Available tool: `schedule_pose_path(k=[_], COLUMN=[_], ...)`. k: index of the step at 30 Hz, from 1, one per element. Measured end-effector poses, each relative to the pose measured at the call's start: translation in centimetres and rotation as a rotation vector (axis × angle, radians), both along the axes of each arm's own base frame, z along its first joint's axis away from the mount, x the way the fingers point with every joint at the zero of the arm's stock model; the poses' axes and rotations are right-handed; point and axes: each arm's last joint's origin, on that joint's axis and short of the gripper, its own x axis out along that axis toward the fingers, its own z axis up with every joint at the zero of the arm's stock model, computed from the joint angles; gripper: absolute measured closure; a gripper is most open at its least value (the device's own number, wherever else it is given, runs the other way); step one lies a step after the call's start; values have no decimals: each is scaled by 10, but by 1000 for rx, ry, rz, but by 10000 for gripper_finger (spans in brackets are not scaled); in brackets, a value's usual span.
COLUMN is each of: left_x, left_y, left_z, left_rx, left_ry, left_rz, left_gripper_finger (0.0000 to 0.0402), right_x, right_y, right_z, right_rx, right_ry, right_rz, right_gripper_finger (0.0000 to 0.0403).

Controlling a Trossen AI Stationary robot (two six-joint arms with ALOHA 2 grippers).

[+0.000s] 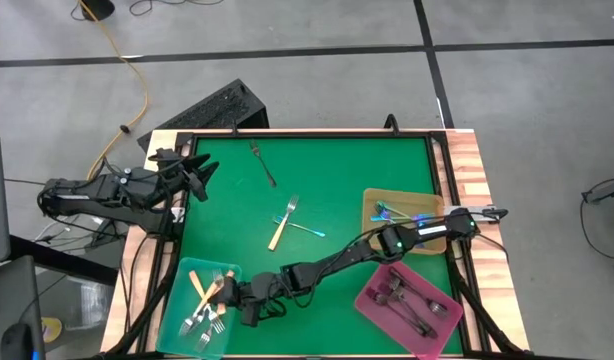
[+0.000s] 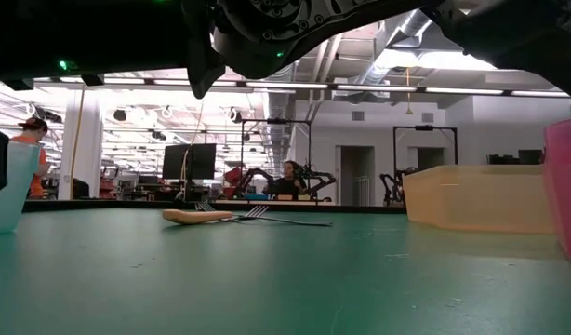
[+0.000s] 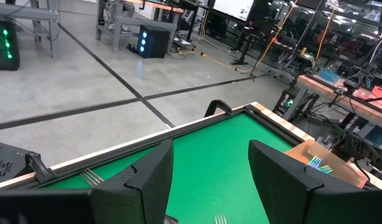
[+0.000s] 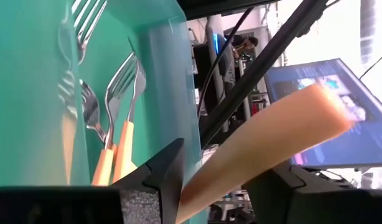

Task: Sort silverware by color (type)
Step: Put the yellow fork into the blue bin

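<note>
The teal tray [image 1: 177, 300] at the near left holds several cream-handled forks [image 4: 119, 124]. My right gripper [image 1: 225, 291] reaches level over the tray's right wall, fingers parted, with another cream fork handle [image 4: 272, 140] slanting between them [image 4: 216, 168]. On the green mat a cream-handled fork [image 1: 280, 228] lies crossed with an iridescent fork [image 1: 309, 230], and a dark fork [image 1: 263, 163] lies near the far edge. My left gripper [image 1: 199, 172] waits open at the far left, holding nothing [image 3: 209, 162]. My right gripper has the cream fork handle [image 4: 203, 186] between its parted fingers, and the handle slants up past them beside the teal tray's wall. I cannot tell whether either finger [image 4: 163, 174] touches it.
The tan tray [image 1: 377, 222] at the right holds iridescent forks [image 1: 399, 212]. The pink tray [image 1: 372, 300] at the near right holds dark forks [image 1: 407, 300]. A raised black rim [image 1: 307, 133] frames the mat. My right arm [image 1: 337, 262] stretches low across the mat's near half.
</note>
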Motion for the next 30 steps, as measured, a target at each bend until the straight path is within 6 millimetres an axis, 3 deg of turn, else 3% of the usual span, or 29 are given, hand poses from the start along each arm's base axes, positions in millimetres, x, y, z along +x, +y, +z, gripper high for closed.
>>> schedule_pose_path(k=[15,19,30], left_x=[0,0,0], left_y=[0,0,0], left_z=[0,0,0], left_rx=[-3,-3,-6], left_ry=[-3,-3,-7], left_rz=[1,1,1], left_gripper_finger=[210,210,210], right_x=[-1,-2,-4], right_y=[0,2,4], right_z=[9,20,19], right_rx=[129,214,317], right_ry=[-7,-16,46], right_rz=[-106,-105,-65], right_gripper_finger=[224,224,224])
